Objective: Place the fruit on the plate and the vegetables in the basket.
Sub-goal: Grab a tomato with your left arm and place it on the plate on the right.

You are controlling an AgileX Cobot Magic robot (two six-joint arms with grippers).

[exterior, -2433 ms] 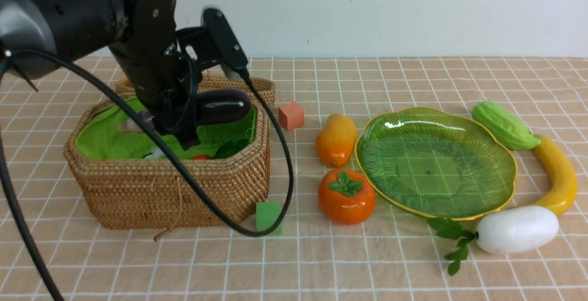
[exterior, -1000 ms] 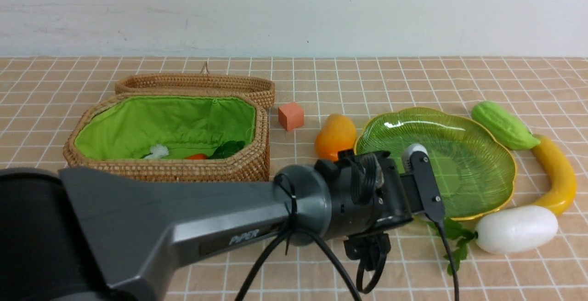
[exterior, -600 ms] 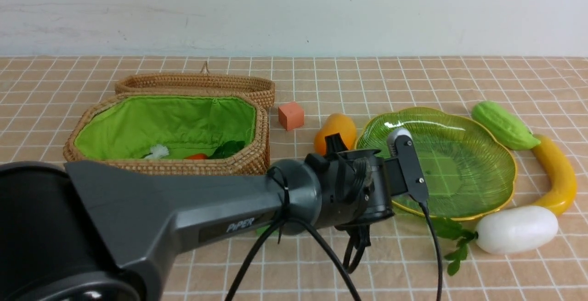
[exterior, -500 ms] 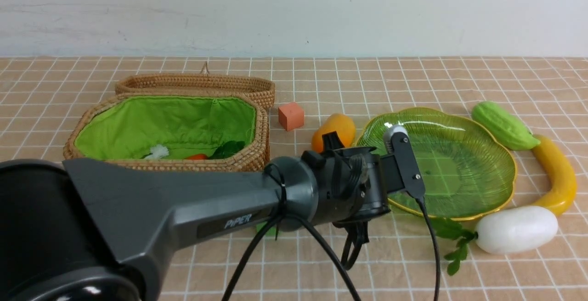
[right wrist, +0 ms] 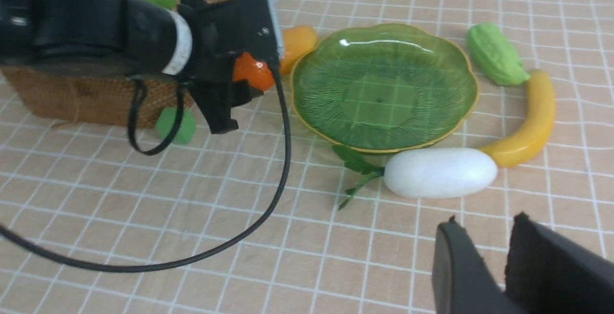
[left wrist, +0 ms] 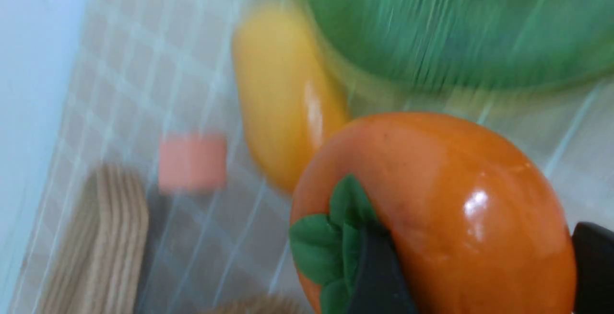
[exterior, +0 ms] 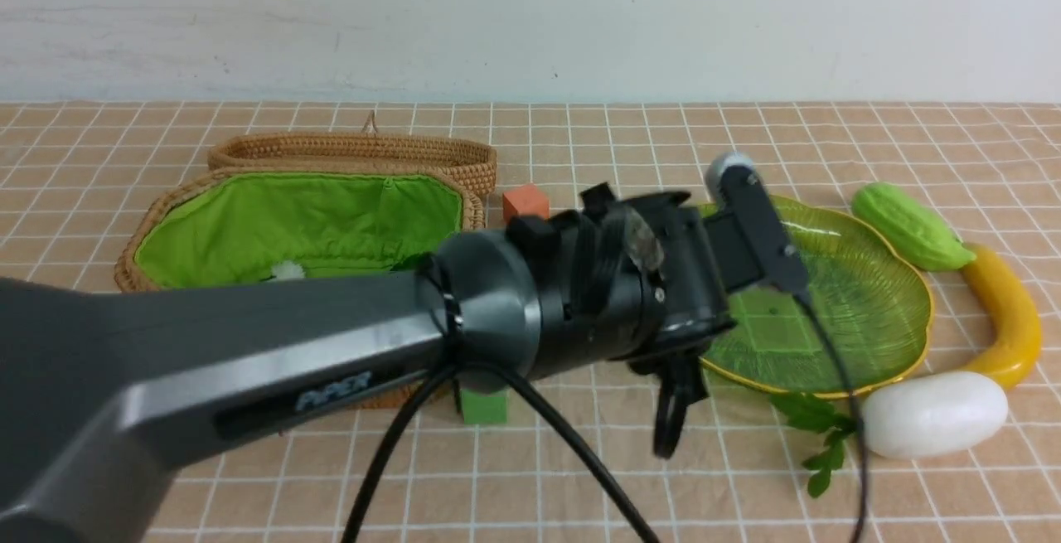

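Fingers of right tool (right wrist: pixel 501 247) nearly together, thin gap, nothing between. Radish (right wrist: pixel 439 172) on table (right wrist: pixel 144 237) just ahead of it, banana (right wrist: pixel 527 127) and gourd (right wrist: pixel 494 52) further out. Left tool (left wrist: pixel 484 275) pinching persimmon (left wrist: pixel 431 208) — jaws spread wide round it, just beside plate (right wrist: pixel 383 88) rim. Mango (left wrist: pixel 283 98) right behind persimmon, next to plate. Orange cube (left wrist: pixel 192 160) past that; basket (right wrist: pixel 72 98) off to left tool's left — green cube (right wrist: pixel 175 124) at its near corner.
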